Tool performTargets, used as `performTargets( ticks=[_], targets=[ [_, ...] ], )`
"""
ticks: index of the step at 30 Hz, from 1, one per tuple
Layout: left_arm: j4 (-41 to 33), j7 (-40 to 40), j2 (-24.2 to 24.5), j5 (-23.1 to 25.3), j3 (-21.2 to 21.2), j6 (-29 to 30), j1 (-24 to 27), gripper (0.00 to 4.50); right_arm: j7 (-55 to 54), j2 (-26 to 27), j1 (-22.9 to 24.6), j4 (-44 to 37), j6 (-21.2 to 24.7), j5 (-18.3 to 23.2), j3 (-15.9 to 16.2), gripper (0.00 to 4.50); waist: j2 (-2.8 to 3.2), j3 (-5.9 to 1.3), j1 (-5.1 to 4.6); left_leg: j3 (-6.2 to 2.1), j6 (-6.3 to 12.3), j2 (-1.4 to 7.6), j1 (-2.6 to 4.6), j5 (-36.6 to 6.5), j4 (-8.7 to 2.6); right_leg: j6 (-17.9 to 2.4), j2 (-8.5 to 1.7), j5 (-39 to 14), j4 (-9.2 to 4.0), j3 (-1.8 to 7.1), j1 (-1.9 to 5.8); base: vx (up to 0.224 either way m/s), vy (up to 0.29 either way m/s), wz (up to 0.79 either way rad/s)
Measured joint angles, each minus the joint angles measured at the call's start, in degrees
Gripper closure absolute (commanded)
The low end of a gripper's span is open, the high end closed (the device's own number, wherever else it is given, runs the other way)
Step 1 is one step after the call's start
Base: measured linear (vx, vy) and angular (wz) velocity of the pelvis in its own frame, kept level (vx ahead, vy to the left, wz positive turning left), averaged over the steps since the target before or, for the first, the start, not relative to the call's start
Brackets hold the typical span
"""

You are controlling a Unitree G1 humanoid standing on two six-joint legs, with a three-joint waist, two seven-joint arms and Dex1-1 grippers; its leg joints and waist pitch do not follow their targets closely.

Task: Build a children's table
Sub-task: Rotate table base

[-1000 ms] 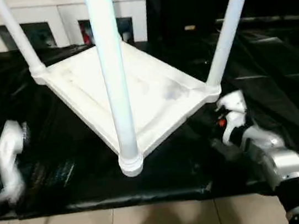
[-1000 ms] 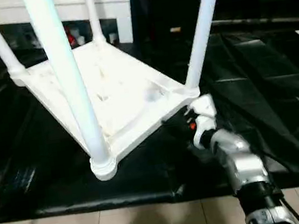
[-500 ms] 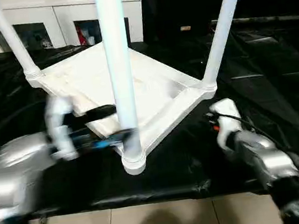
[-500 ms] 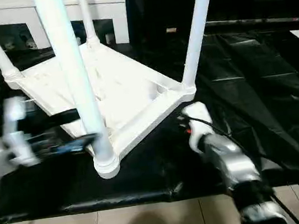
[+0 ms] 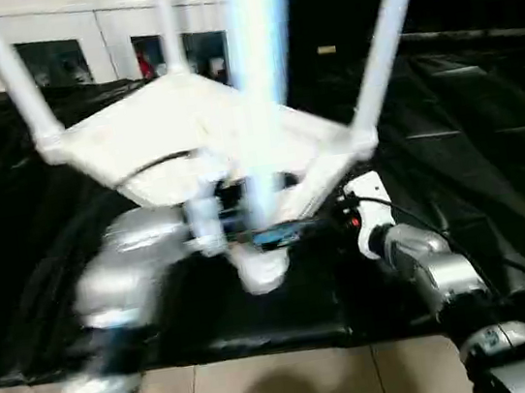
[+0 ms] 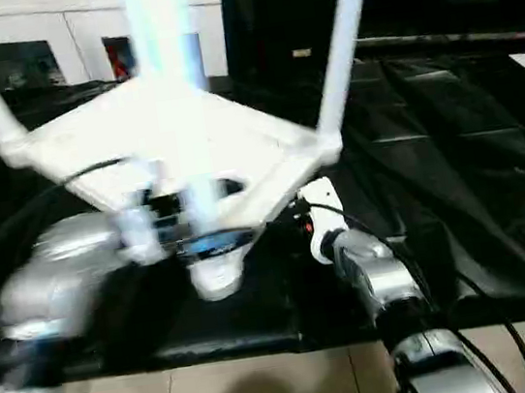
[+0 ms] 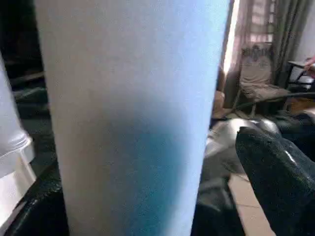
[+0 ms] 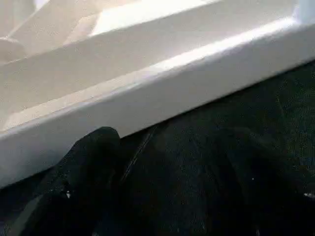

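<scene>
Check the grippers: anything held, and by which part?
Left gripper straddles the near leg of the children's table, low by its socket; grip unconfirmed. Right gripper holds nothing.

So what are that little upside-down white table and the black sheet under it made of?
The children's table looks like moulded white plastic with a smooth, matte finish: top, edge rim and tubular legs share one even white, and the corners are rounded. The black sheet looks like thin glossy plastic film or coated cloth: it creases and shines in streaks. I can't tell which.

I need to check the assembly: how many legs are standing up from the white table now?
4, one leg at each corner socket: near, robot's left, right, and far, hidden behind the near leg in my right eye view.
</scene>
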Motion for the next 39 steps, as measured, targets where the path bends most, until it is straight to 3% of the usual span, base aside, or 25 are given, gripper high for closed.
performTargets(
  ticks=[10, 20, 29, 39],
  targets=[
    [9.0, 5.1, -5.8, 5.9, -2.7, -9.1, -4.1, 0.05, 0.6, -0.3, -0.5, 1.6, -1.6, -0.7, -1.1, 0.66, 0.02, 0.01, -0.56, 0.0, 0.03, 0.0, -0.03, 0.0, 0.03, 0.0, 0.02, 0.0, -0.08, -0.01, -0.02, 0.0, 0.0, 0.0],
    [11.1, 5.7, -6.8, 6.9, -2.7, -11.4, -4.4, 0.05, 9.7, -1.3, 1.1, 0.7, -1.5, -0.5, -1.3, 0.66, -0.01, -0.01, -0.77, -0.02, 0.03, 0.13, 0.0, 0.0, 0.05, 0.0, 0.02, 0.0, -0.07, -0.02, 0.02, 0.0, 0.0, 0.0],
    [3.6, 1.1, -5.4, 2.8, -2.6, -2.8, -1.7, 0.05, 15.4, -2.6, 1.8, -0.7, -1.3, -1.1, -0.3, 0.66, -0.63, 0.1, -0.87, 0.01, 0.06, 0.45, -0.03, 0.0, -0.02, -0.2, 0.27, -0.1, -0.25, -0.09, -0.01, 0.0, 0.0, 0.0],
    [-5.7, -5.1, -2.5, -0.6, -7.3, 3.5, 0.5, 0.05, 8.4, -2.5, -1.9, 3.7, -2.8, -2.4, -1.8, 0.66, -0.25, 0.46, 0.0, 0.12, 0.02, 0.52, -0.06, 0.0, -0.02, -0.2, 0.27, -0.1, -0.17, -0.08, -0.08, 0.0, 0.0, 0.0]
  ],
)
